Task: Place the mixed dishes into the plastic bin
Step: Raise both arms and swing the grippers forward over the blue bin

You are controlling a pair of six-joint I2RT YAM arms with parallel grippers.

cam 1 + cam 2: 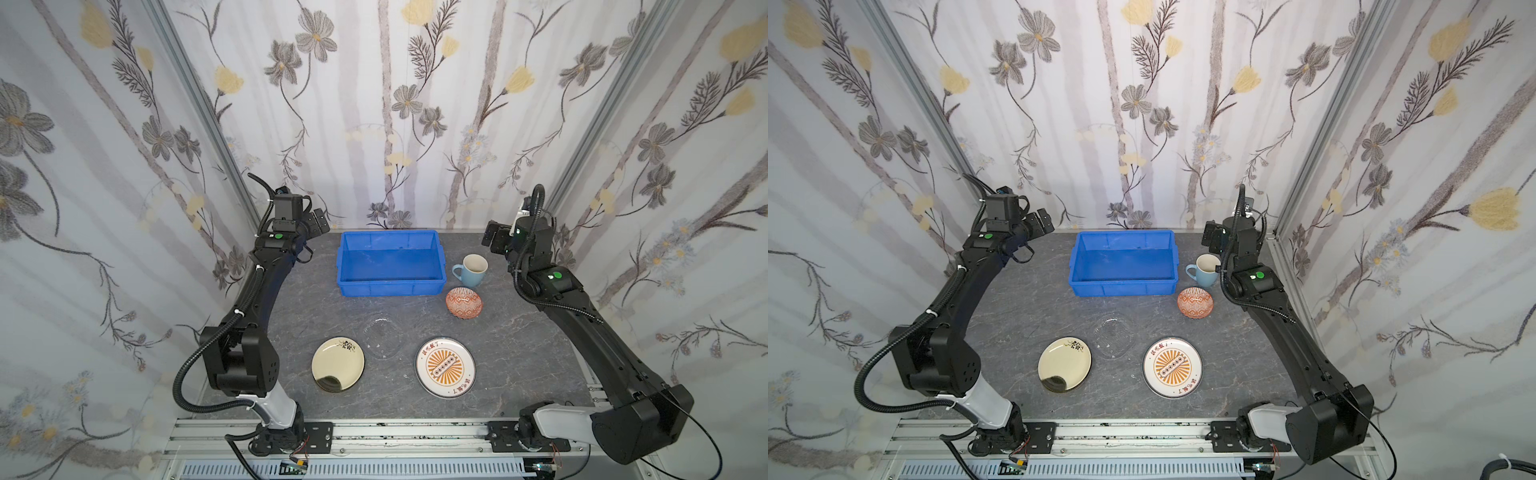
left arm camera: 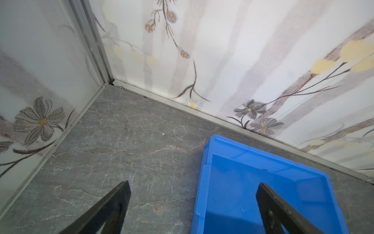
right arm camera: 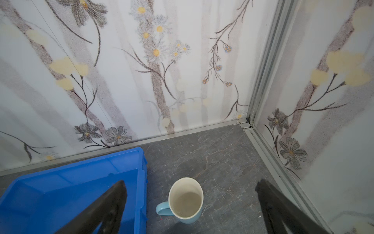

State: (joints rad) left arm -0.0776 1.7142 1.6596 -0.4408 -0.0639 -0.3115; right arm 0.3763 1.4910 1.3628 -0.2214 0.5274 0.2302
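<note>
The blue plastic bin (image 1: 390, 286) (image 1: 1122, 287) (image 2: 253, 172) (image 3: 66, 178) stands empty at the back middle of the table. Just right of it is the pale blue mug (image 1: 471, 269) (image 1: 1204, 270) (image 3: 187, 200), upright, and in front of that the small orange-patterned bowl (image 1: 464, 303) (image 1: 1195, 302). Nearer the front lie a cream plate with a black sprig (image 1: 338, 364) (image 1: 1064, 364), a clear glass plate (image 1: 381, 337) (image 1: 1112, 336) and a white plate with an orange sunburst (image 1: 446, 367) (image 1: 1172, 367). My left gripper (image 1: 319, 222) (image 1: 1042, 221) (image 2: 193, 194) hangs open at the bin's left back corner. My right gripper (image 1: 493, 237) (image 1: 1209, 236) (image 3: 191, 194) hangs open above the mug, holding nothing.
Floral wall panels with metal frame posts close in the back and both sides (image 1: 395, 124) (image 1: 1125, 124). The grey marbled tabletop (image 1: 291, 299) (image 1: 1017, 307) runs to an aluminium rail (image 1: 395, 432) at the front, where both arm bases are mounted.
</note>
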